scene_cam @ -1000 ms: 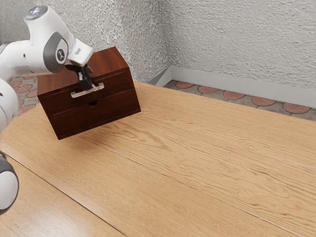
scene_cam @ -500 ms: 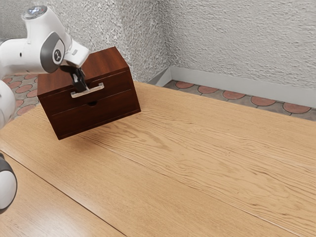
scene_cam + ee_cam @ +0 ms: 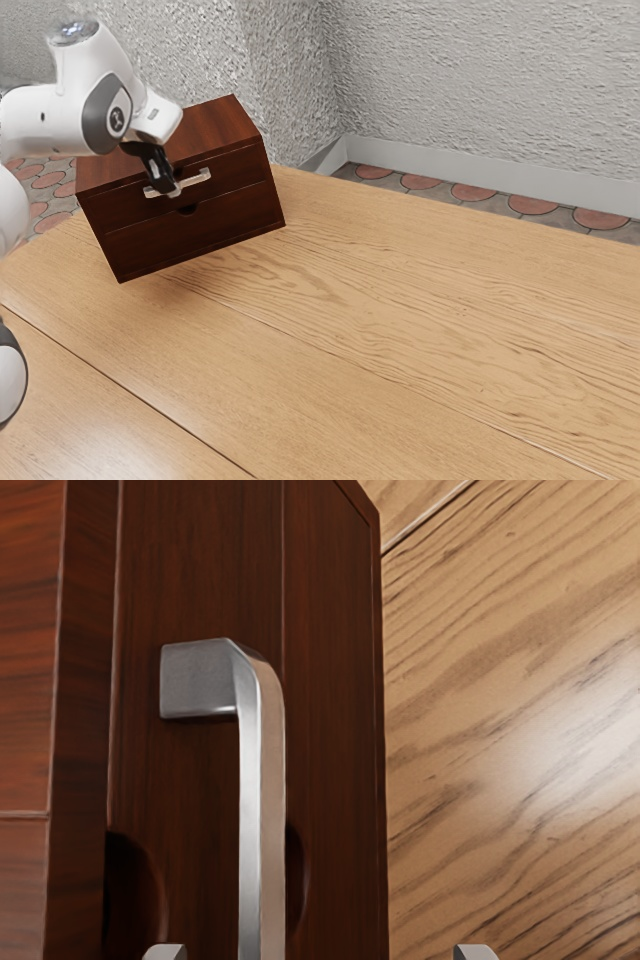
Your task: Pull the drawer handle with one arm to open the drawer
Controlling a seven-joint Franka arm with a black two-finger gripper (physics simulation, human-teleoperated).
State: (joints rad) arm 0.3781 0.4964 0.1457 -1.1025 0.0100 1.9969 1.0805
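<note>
A dark brown wooden box [image 3: 215,125] with two drawers sits on a light wooden table [image 3: 400,320], near the back of it on the exterior view's left. It stands close to a bumpy grey wall [image 3: 480,70]. The top drawer [image 3: 235,165] has a silver handle [image 3: 178,184] across its front. The bottom drawer [image 3: 200,228] sits right under it. The two fronts look level with each other, so the top drawer looks closed. The white arm [image 3: 70,105] comes in from the exterior view's left and reaches down to the box. Its black gripper [image 3: 162,183] is right at the handle, near the end that is closer to the arm. In the wrist view the handle [image 3: 258,810] is a shiny bent bar standing out from the dark wood. The two grey fingertips [image 3: 165,951] are far apart, one on each side of the bar. The bar is between them but nearer to one, and they are not squeezing it, so the gripper is spread wide. Beside the box, the table shows in the wrist view too. Past the far edge of the table is a floor with round reddish tiles [image 3: 530,203].
</note>
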